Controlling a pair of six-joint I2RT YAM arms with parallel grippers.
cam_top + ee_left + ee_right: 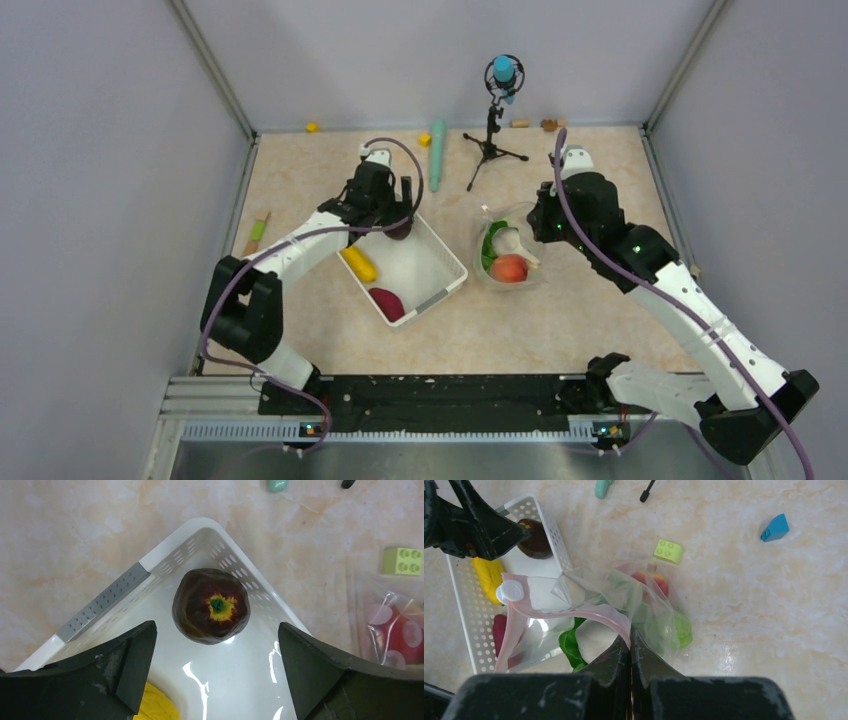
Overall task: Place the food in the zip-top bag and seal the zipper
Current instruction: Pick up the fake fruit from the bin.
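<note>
Top view, left gripper [400, 222]: hangs over the far corner of the white basket [432, 255], directly above the dark round fruit [400, 233]; its spread is hard to read from here
Top view, basket contents: yellow corn-like piece [358, 263] against the left side, maroon root [387, 302] at the near end
Top view, zip-top bag [483, 270]: hangs from the right gripper just right of the basket, with the red apple [510, 268] and the green leafy piece [491, 245] inside
Top view, right gripper [535, 228]: at the bag's far right edge
Top view, background: teal cylinder [437, 152] and tripod stand [490, 140] beyond the basket
Left wrist, left gripper [216, 635]: jaws spread wide and holding nothing, one finger on each side of the dark round fruit [210, 606] without touching it
Left wrist, fruit: sits in the basket's corner, stem end up, with a yellow ring and a green centre
Left wrist, surroundings: yellow piece at the bottom edge, lime block [403, 561] on the table, bag with red apple at the right edge
Right wrist, right gripper [630, 640]: fingers pressed together, pinching the bag's mouth edge at the zipper [574, 612]
Right wrist, zipper: the pink strip arcs left from the fingers, so the mouth gapes
Right wrist, bag contents: green leafy piece [570, 647], red apple [651, 580], green apple [681, 627]
Right wrist, basket: to the left, holding the dark fruit, the yellow piece and the maroon root
Right wrist, table: lime block just beyond the bag, blue block [775, 528] well apart on the right
</note>
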